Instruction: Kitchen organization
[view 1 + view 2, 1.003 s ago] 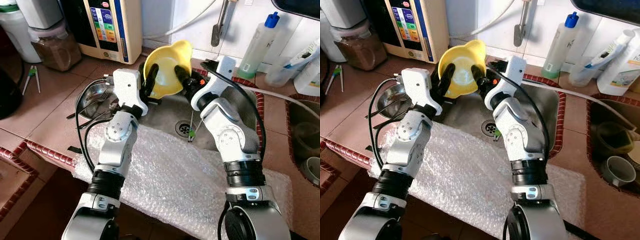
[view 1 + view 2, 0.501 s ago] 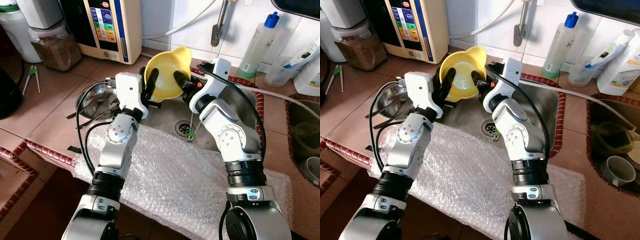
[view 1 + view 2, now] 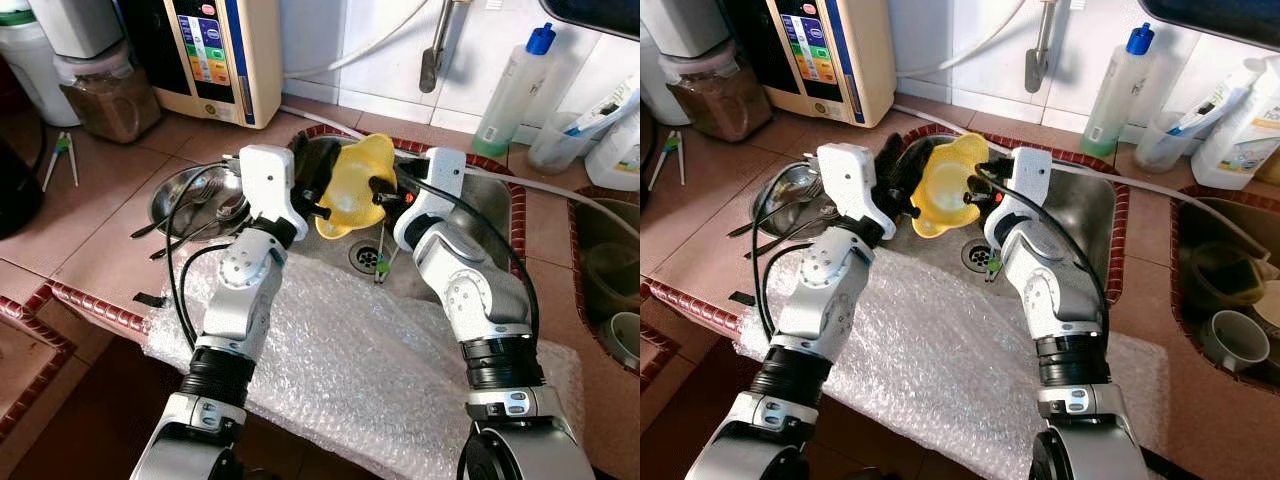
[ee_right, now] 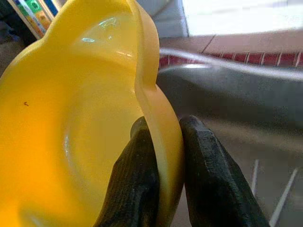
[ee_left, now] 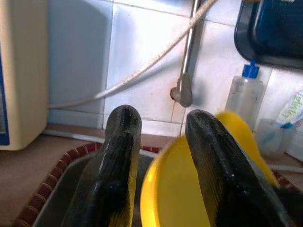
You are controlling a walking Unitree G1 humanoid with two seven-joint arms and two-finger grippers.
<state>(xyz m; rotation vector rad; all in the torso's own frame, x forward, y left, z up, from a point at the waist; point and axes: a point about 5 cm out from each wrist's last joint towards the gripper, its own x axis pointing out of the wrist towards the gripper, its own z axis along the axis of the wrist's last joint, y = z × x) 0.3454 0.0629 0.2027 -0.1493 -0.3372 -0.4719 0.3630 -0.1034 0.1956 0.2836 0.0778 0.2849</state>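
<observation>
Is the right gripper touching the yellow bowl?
Touching. The right wrist view shows the right gripper with its jaws shut on the rim of the yellow bowl, one on each side.

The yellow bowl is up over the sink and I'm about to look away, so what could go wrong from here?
1. The right pincer grips the yellow bowl by its thin rim alone; it could slip or twist free and drop into the sink.
2. The left pincer stands open around the opposite rim; if it knocks the rim, the bowl may flex or pop loose.
3. A falling bowl could hit the utensils lying by the drain.
</observation>
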